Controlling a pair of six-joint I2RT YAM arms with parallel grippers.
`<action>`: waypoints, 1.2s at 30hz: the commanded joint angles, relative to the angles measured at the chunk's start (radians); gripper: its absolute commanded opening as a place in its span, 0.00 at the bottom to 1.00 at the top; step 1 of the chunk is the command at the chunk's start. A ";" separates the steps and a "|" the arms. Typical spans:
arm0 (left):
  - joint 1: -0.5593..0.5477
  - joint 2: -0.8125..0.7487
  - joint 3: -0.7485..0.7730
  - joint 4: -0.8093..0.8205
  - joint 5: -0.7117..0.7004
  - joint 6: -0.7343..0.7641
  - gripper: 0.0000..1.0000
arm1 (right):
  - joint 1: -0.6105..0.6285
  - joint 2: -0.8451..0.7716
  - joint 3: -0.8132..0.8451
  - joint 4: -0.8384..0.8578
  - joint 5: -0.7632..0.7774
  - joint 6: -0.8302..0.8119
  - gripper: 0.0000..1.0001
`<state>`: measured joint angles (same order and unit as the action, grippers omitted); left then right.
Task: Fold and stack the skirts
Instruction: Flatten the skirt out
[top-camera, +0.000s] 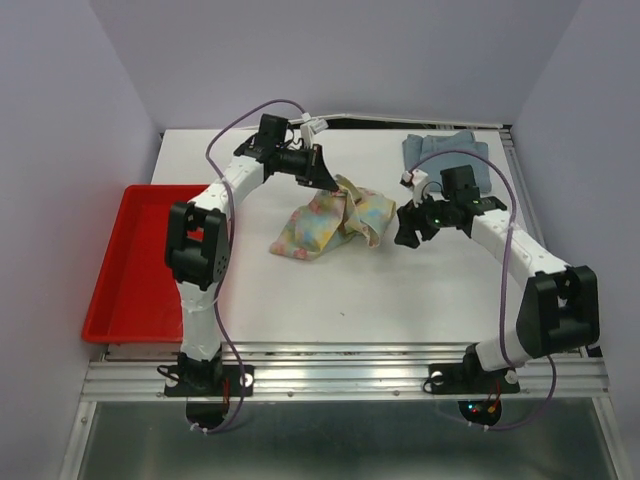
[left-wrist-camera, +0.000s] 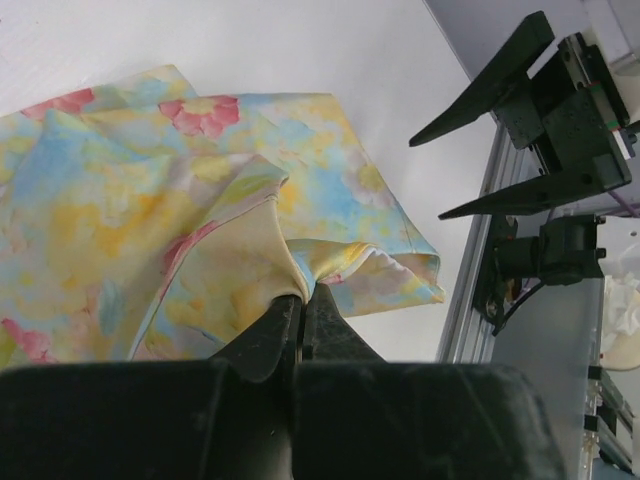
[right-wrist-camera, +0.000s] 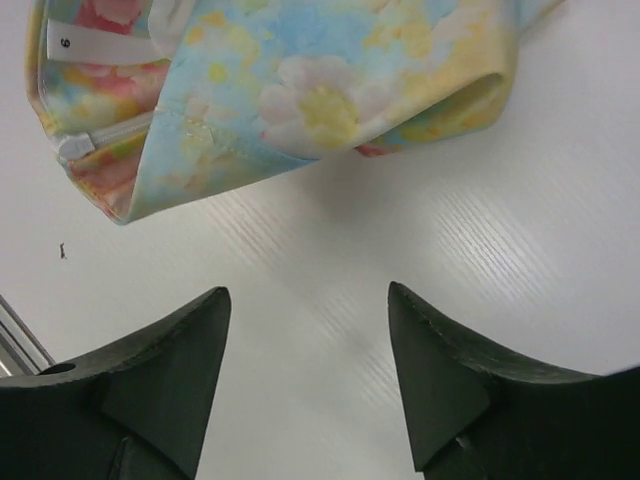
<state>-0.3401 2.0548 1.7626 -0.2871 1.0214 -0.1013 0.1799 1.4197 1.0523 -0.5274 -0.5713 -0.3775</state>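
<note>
On the white counter (top-camera: 330, 300), the floral skirt (top-camera: 325, 228) is lying bunched and only partly folded at centre frame, while the denim skirt (top-camera: 440, 148) is sitting apart at the upper right, seemingly folded. The left fingers (left-wrist-camera: 290, 320) are clamping a floral edge; the right fingers (right-wrist-camera: 195, 325) are standing apart, empty, just beside the cloth. Finishing this fold and stacking are remaining.

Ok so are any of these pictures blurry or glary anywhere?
Top view: evenly lit, sharp, no glare on the table. Left wrist view: the floral skirt is clear, the left pincer dark and soft up close. Right wrist view: soft shadow under the skirt, right pincer dark.
</note>
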 joint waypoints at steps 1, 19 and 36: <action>-0.022 -0.077 -0.014 -0.078 0.026 0.094 0.00 | 0.059 0.039 0.100 0.090 -0.022 -0.040 0.68; -0.007 -0.252 -0.385 -0.143 -0.101 0.344 0.00 | 0.283 0.113 0.166 0.165 0.281 0.098 0.58; 0.010 -0.234 -0.353 -0.126 -0.066 0.296 0.00 | 0.501 0.208 -0.001 0.371 0.770 0.206 0.56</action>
<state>-0.3443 1.8519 1.3827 -0.4343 0.9253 0.2008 0.6640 1.5806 1.0657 -0.2676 0.0467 -0.1673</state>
